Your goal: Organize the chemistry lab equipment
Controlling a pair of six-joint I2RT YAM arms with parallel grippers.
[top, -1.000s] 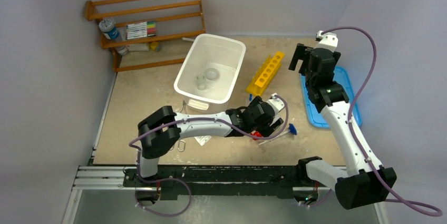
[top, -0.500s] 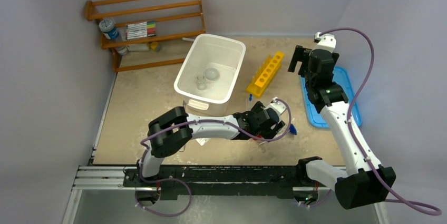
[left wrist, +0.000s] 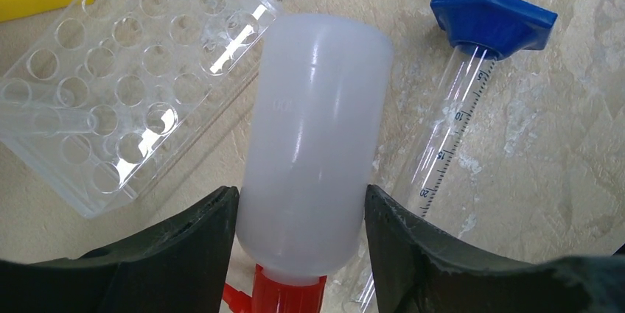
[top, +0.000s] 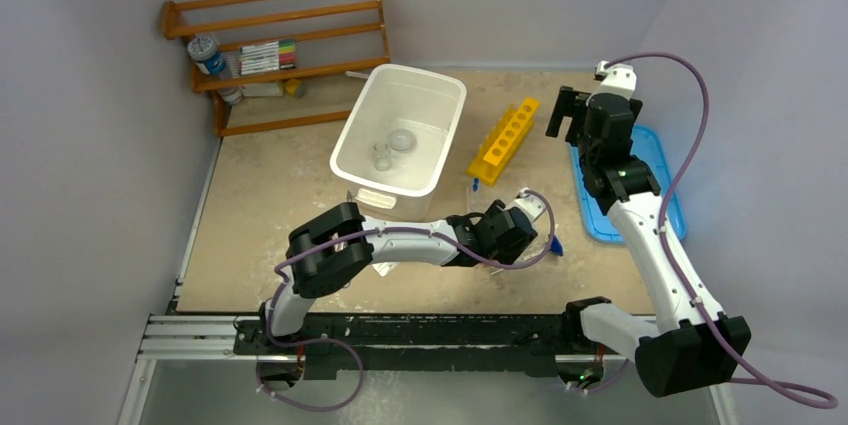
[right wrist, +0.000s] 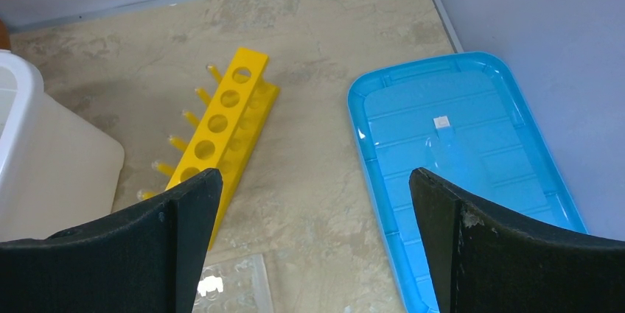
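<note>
left gripper (left wrist: pixel 302 206) holds squeeze bottle (left wrist: pixel 313 129)

its fingers (left wrist: pixel 184 254) press both sides of the bottle, which lies on the table (left wrist: pixel 560 143) between a well plate (left wrist: pixel 125 85) and the blue-ended tube (left wrist: pixel 449 121). the right gripper (right wrist: pixel 315 180) hangs wide open, empty, by a blue tray (right wrist: pixel 472 151).

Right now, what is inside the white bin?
Inside the white bin: a tiny clear glass jar and a round clear dish. Floor beside its near wall is hidden.
</note>
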